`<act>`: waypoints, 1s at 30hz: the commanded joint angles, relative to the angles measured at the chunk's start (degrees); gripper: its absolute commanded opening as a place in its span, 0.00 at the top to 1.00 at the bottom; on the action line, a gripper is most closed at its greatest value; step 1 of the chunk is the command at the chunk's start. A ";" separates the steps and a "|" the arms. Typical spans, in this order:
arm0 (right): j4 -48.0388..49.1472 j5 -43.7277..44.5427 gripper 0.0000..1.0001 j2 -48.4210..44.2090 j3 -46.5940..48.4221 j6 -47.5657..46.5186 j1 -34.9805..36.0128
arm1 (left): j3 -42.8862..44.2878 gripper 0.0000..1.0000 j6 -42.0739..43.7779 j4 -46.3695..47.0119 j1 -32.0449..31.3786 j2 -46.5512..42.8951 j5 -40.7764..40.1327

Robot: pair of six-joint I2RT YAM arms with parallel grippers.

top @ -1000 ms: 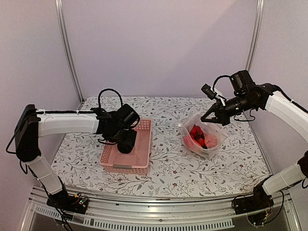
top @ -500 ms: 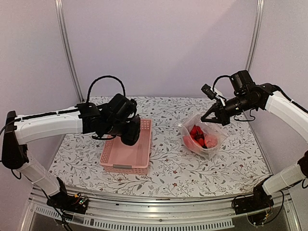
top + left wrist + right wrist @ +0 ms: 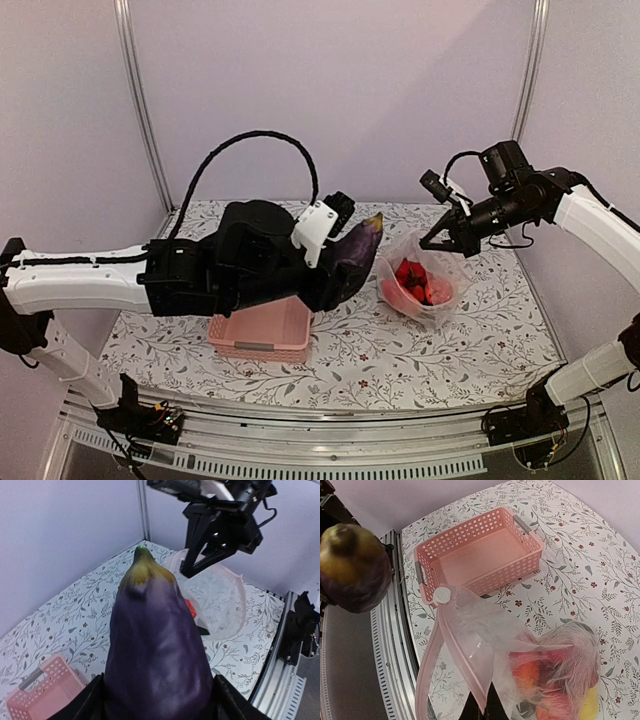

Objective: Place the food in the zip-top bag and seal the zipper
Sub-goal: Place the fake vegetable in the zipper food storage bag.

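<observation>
Lilac walls close in a table (image 3: 340, 370) covered with a leaf-and-flower print cloth. Taking the arms' bases as 6 o'clock, the pink plastic lattice basket (image 3: 262, 335) sits nearest, at about 8 o'clock, and the right wrist view shows no food in it. Just past it, the left gripper (image 3: 330, 278) carries the dark purple plastic eggplant (image 3: 155, 645) clear of the cloth. Its fingers are spread wide around the fat end, and the green-yellow tip points toward 2 o'clock, probably so that it goes into the bag narrow end first. At 3 o'clock lies the clear crinkly zip-top bag (image 3: 425, 290), with red and orange plastic fruit (image 3: 410, 278) already inside. Farthest off, the right gripper (image 3: 447, 238) has its fingers pressed together on the bag's rim by the zipper strip (image 3: 457, 645), lifting it, apparently to hold the mouth open toward the eggplant.
</observation>
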 commanded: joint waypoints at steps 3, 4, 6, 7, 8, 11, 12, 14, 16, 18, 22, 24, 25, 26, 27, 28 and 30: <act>-4.63 -0.21 1.00 0.45 4.06 -0.32 0.17 | -1.93 0.50 23.32 22.64 -6.86 2.48 4.98; -5.42 -0.16 1.00 0.53 4.56 -0.61 0.19 | -1.03 0.50 25.34 23.57 -7.37 3.85 5.39; -6.94 -0.47 1.00 0.90 5.62 -1.02 0.46 | 3.09 0.50 27.85 22.48 -7.77 7.35 6.80; -7.80 -0.77 1.00 0.91 5.99 -1.19 0.61 | 5.01 0.50 29.08 21.61 -7.73 8.92 7.56; -8.65 -1.25 1.00 0.78 6.35 -1.49 0.93 | 6.70 0.50 30.44 21.06 -7.77 10.38 8.01; -9.92 -2.41 1.00 0.18 6.46 -1.82 1.79 | 10.90 0.50 34.57 20.18 -7.91 14.64 8.63; -10.30 -2.57 1.00 -0.15 6.55 -1.89 2.02 | 12.31 0.50 35.65 19.58 -7.95 15.95 8.45; -10.83 -2.61 1.00 -0.38 6.57 -1.92 2.25 | 14.84 0.51 37.61 18.50 -7.96 18.31 7.12; -11.35 -2.70 1.00 -0.66 6.57 -2.05 2.23 | 16.47 0.51 40.77 18.12 -7.93 20.51 4.58; -12.01 -3.12 1.00 -0.66 6.62 -2.24 2.31 | 17.45 0.51 43.62 18.01 -7.86 22.40 2.45; -12.53 -4.07 1.00 -0.53 7.27 -2.20 2.32 | 19.42 0.50 45.63 16.47 -7.48 25.57 0.88; -12.87 -4.24 1.00 -0.52 7.80 -2.30 2.31 | 19.87 0.50 46.24 16.10 -7.29 26.66 0.42; -13.00 -4.27 1.00 -0.44 8.12 -2.27 2.32 | 20.19 0.50 46.42 16.14 -7.23 27.11 -0.28; -13.15 -4.29 1.00 -0.37 8.35 -2.34 2.36 | 20.44 0.49 46.45 16.28 -7.15 27.66 -0.99; -13.26 -4.37 1.00 -0.29 8.52 -2.35 2.34 | 20.75 0.47 46.51 16.57 -7.05 28.11 -1.69; -13.30 -4.44 1.00 -0.18 8.59 -2.31 2.33 | 20.98 0.44 46.67 16.61 -6.97 28.41 -2.31; -13.22 -4.62 1.00 0.10 8.60 -2.27 2.39 | 21.11 0.37 47.40 17.24 -6.90 29.04 -3.86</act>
